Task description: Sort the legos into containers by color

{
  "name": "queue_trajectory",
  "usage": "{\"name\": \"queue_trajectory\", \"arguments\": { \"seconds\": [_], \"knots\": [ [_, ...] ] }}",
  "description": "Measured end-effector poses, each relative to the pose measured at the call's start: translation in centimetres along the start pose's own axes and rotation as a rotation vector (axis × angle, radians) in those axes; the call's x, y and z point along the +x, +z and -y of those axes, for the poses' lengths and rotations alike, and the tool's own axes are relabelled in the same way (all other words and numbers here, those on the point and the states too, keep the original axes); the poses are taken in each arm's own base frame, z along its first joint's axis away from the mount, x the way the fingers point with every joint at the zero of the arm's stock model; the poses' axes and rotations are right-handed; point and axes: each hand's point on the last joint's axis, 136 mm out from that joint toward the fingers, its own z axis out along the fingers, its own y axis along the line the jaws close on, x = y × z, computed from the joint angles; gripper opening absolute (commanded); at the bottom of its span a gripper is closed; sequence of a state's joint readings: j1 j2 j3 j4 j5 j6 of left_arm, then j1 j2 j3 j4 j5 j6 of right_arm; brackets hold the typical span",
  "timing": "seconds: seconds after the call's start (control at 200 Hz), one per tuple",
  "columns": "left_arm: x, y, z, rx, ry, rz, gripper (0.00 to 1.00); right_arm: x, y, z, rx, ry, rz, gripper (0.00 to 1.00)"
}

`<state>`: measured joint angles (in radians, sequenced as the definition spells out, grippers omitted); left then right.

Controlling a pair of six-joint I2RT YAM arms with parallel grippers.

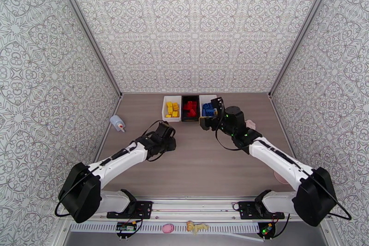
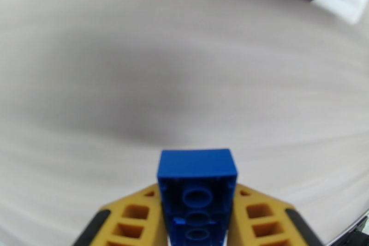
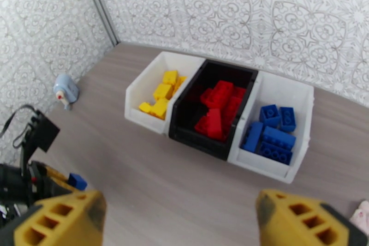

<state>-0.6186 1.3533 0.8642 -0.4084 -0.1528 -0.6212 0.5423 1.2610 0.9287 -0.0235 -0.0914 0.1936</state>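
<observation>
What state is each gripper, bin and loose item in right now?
left gripper: shut on a blue lego
right gripper: open, empty
left white bin: holds yellow legos
black bin: holds red legos
right white bin: holds blue legos
bottle: lying on its side

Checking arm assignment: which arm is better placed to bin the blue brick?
Left. The left gripper is shut on the blue brick. The right gripper hangs open and empty, though closer to the white bin holding blue bricks.
</observation>
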Motion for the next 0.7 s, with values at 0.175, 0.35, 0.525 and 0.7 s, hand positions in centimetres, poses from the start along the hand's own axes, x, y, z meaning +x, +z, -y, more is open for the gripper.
{"name": "queue_trajectory", "arguments": {
  "seconds": [0.175,0.35,0.525,0.7],
  "knots": [
    [-4.5,-0.5,4.0,0.136,0.144,0.181,0.28,0.4,-3.6,-0.2,-0.003,-0.013,0.045,0.92],
    [-9.8,0.4,9.8,0.261,0.28,0.326,0.28,0.7,-5.8,0.2,0.021,-0.016,0.065,0.93],
    [-14.5,3.0,15.4,0.362,0.346,0.427,0.27,1.5,-6.7,1.1,0.071,-0.021,0.053,0.93],
    [-17.2,7.0,18.9,0.404,0.358,0.455,0.28,2.0,-7.4,1.8,0.106,-0.019,0.049,0.93]
  ]
}}
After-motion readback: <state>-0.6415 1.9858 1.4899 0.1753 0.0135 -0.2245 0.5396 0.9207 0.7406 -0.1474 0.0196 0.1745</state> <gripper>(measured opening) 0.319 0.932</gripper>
